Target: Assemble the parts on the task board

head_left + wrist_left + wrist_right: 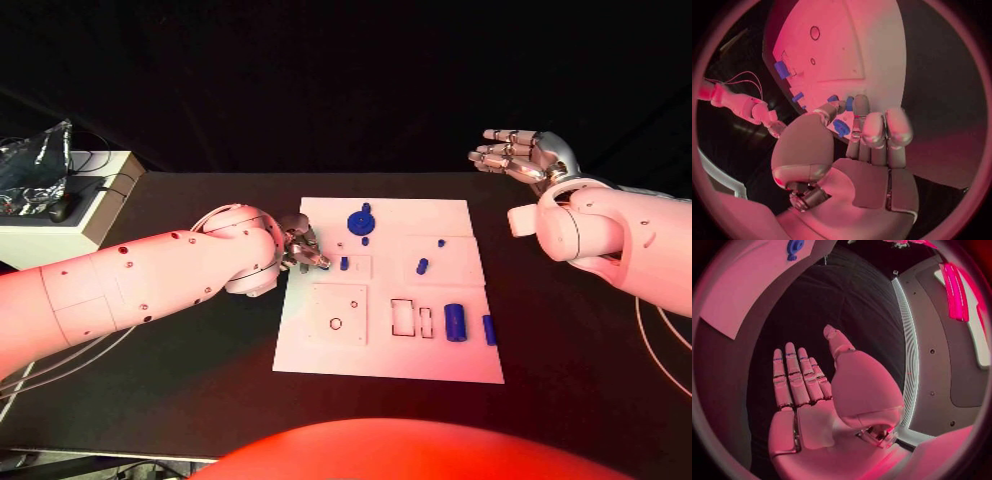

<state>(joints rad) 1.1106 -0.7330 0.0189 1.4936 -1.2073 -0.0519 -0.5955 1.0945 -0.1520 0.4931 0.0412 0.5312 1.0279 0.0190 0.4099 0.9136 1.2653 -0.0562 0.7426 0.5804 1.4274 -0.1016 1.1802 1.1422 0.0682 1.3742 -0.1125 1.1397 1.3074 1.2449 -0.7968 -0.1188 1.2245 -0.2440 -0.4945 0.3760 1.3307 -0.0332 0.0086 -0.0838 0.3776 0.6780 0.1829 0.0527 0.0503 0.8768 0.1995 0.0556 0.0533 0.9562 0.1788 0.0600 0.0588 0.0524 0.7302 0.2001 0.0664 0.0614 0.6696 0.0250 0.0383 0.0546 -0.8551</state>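
The left hand [300, 246] pinches a small blue part [343, 263] over the task board [389, 345] on the bench, the right hand [522, 155] hovers wide, and a loose pinch could drop it.

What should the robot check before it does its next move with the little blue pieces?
1. Left hand at the task board: ok, its fingers are at the board's left edge by a small blue peg.
2. Left hand actually holding a part: cannot tell; the left wrist view shows blue pieces by its fingertips, grip unclear.
3. Right hand out of the way: ok, raised off the board, holding nothing.
4. Round blue part on the board: ok, near the far edge.
5. Blue cylinder on the board: ok, lying beside the rectangular slots.
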